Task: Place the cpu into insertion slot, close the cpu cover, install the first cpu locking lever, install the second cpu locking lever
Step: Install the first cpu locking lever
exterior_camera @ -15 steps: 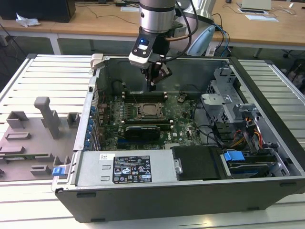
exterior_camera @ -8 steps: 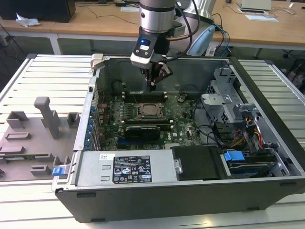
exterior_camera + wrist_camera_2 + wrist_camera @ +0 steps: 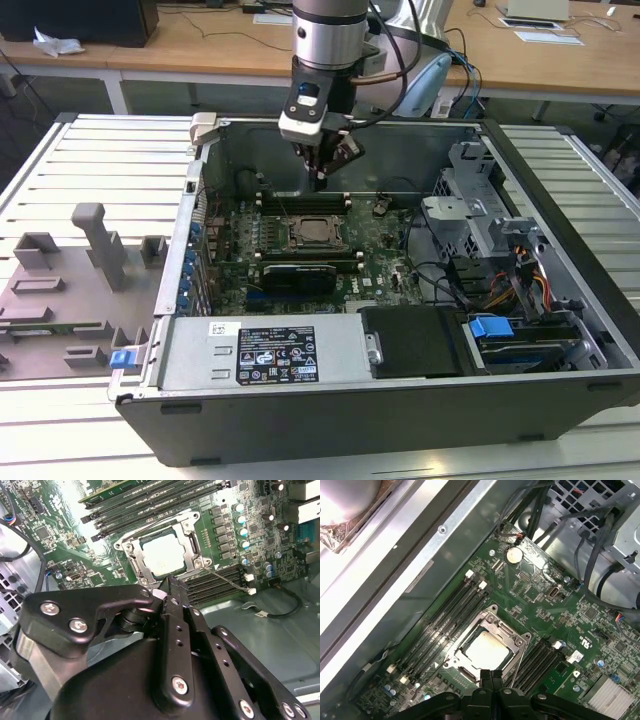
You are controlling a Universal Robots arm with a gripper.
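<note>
The cpu (image 3: 161,555) (image 3: 487,650), a pale silvery square, lies flat in the insertion slot (image 3: 294,233) on the green motherboard. The cpu cover (image 3: 134,559) (image 3: 496,626), a grey metal frame, lies down around the chip. A thin locking lever rod (image 3: 227,580) sticks out from one socket corner across the memory slots. My gripper (image 3: 322,178) (image 3: 167,582) (image 3: 492,672) hangs above the socket, a little towards the case's back wall. Its black fingers are pressed together and hold nothing.
The open computer case (image 3: 222,239) stands on a slatted metal table. Its walls ring the board. Drive cages and cables (image 3: 490,240) fill the exterior view's right. The power supply (image 3: 270,355) lies at the front. Memory slots (image 3: 445,615) flank the socket. Grey fixtures (image 3: 95,250) sit outside on the exterior view's left.
</note>
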